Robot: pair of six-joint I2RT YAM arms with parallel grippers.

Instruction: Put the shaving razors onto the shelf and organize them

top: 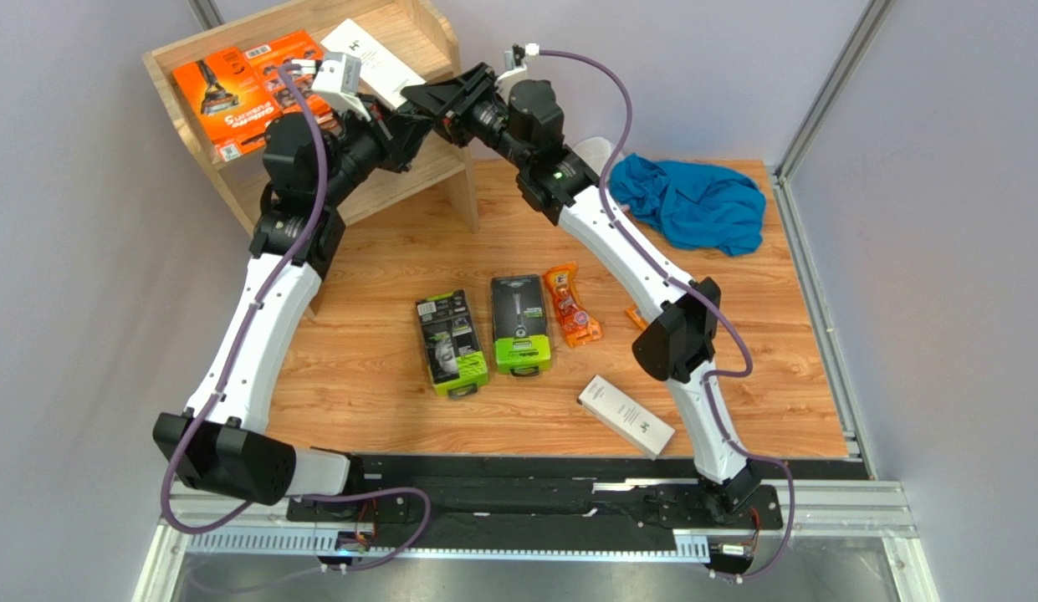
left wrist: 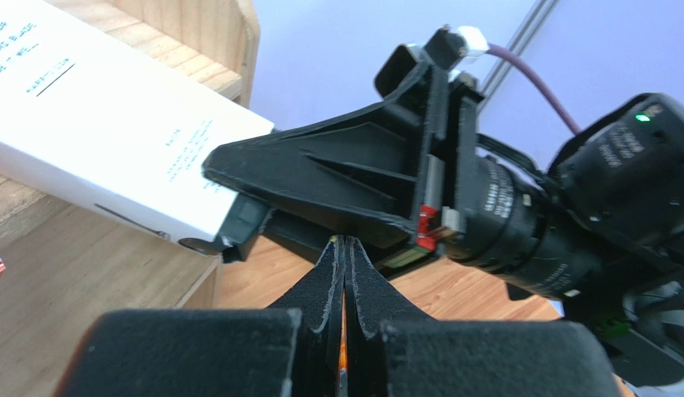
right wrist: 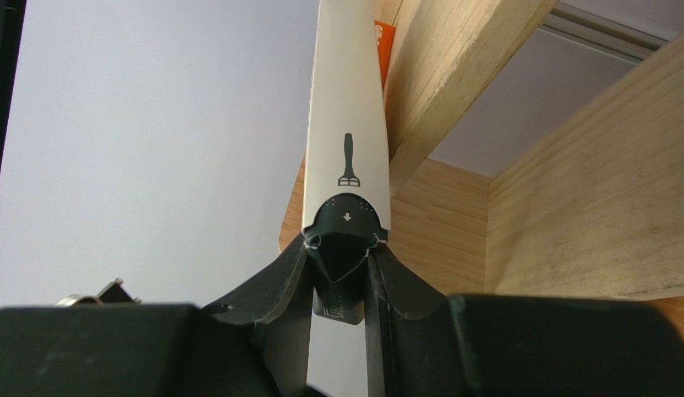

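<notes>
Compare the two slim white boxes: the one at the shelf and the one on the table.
The shelf box is pinched at its black end by the right gripper; the table box lies untouched. The shelf box sits on the shelf's top tier; the table box lies flat on the table. Both are slim and white.

White box [right wrist: 347, 124], narrow face: grey razor pictogram, handle up; below it, on the black end cap, a small downward arrow. Broad face of the same box, left wrist view: several lines of dark print, too blurred to read. Orange packs [top: 241, 88], green-and-black packs [top: 451, 341] and second white box [top: 626, 414] near the table's [top: 360, 376] near right corner: lettering too small to read
</notes>
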